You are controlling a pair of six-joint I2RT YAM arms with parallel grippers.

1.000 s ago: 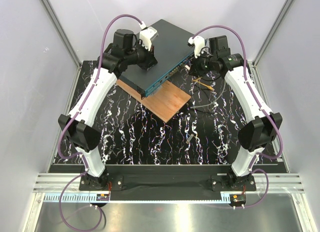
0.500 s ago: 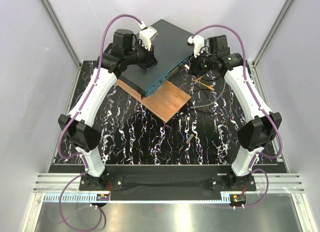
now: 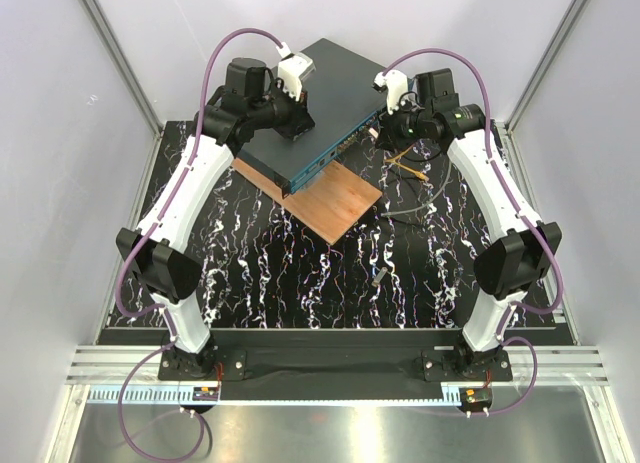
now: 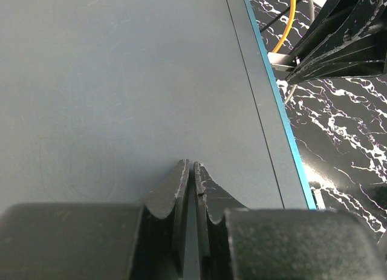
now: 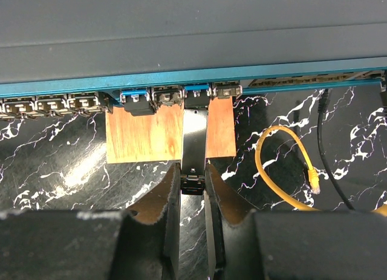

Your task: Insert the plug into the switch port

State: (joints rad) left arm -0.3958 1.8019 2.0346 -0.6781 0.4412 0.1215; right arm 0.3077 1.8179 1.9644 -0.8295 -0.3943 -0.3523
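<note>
The switch (image 3: 322, 101) is raised over the far middle of the tabletop (image 3: 300, 283), turned at an angle, its near corner well above a brown board (image 3: 325, 198). The teal front face faces the right arm.

The left claw (image 4: 190, 166) has its fingers together, with only a thin slit between the tips. In the left wrist view the tips are down on the switch's dark flat top, a little inside the teal edge. From above, the left claw (image 3: 297, 123) sits over the left part of the top.

The right claw (image 5: 192, 195) is clamped on the plug (image 5: 193, 141), one finger on each side of its rear end. The plug points straight away from the claw at the row of sockets on the front face of the switch (image 5: 181, 32). Its front tip is at the mouth of the socket with a blue upper rim, near the right end of the row. How far it has gone in cannot be told. The board (image 5: 145, 135) shows on both sides of the plug, just below the sockets.

From above, the right claw (image 3: 382, 130) is close against the front face, near its right end.

A yellow cable (image 5: 272, 165) curls on the tabletop to the right of the plug, well apart from it, with a black cable (image 5: 326, 147) just beyond.
</note>
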